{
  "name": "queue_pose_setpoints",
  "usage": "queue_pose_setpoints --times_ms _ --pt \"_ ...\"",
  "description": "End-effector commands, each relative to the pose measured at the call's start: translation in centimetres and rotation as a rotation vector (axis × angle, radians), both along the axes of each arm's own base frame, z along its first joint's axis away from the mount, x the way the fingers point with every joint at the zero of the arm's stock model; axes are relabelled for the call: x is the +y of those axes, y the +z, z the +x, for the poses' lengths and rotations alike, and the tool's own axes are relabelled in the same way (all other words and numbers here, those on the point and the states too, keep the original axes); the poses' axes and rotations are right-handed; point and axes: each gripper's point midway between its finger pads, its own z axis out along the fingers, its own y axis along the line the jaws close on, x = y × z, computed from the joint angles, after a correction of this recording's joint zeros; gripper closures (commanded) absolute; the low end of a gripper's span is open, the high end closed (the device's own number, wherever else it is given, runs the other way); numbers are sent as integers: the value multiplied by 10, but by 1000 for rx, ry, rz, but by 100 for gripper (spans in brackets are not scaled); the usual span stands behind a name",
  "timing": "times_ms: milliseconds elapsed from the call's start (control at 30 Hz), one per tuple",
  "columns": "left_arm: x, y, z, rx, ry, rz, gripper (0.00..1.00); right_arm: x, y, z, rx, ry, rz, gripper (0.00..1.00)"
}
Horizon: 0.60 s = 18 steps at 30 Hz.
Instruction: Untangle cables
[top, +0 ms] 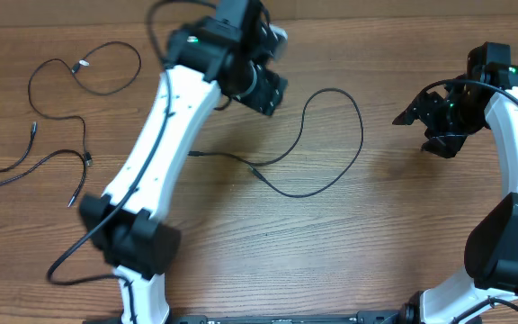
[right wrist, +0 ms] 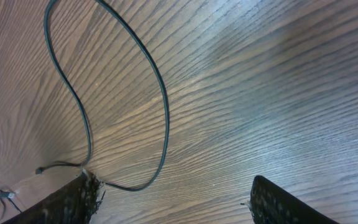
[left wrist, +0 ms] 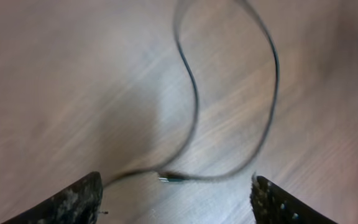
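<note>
The left pincer (left wrist: 178, 202) hung released over the counter (top: 376, 234) at about 12 o'clock in the overhead view. Its fingers stood wide apart with nothing between them. Its wrist camera, somewhat blurred, showed one looped cable (top: 361, 132) lying flat on the wood beneath, a small plug end near the 6 o'clock edge of that view between the two fingertips.

From above, that looped cable lay just right of the counter's middle. Its big oval bulged toward 3 o'clock and a straight tail ran out toward 9 o'clock.

The right pincer (right wrist: 173, 200) hovered near 2 o'clock, well apart from the loop. It was also released and grasped nothing, and its camera saw the same loop at 10 o'clock.

The other cables (top: 79, 66) lay in loose curves at 9 to 10 o'clock, apart from both pincers; whether they crossed one another I could not tell.
</note>
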Motion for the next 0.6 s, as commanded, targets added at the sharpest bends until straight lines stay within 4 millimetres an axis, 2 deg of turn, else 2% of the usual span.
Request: queue_pose_setpoints --times_ms 0,100,200,300,567 --pt "-28 -39 -21 134 -203 -49 26 -1 9 5 -42 29 0 23" --pt "-43 -61 -34 234 -281 -106 27 -1 9 5 -45 38 -1 23" --pt "-49 -86 -42 322 -324 -131 30 -1 9 4 -38 41 0 23" --pt "-47 -119 -47 411 -336 -106 31 -1 9 3 -35 45 0 23" --pt "-44 -163 -42 457 -330 -58 32 -1 9 3 -37 45 0 23"
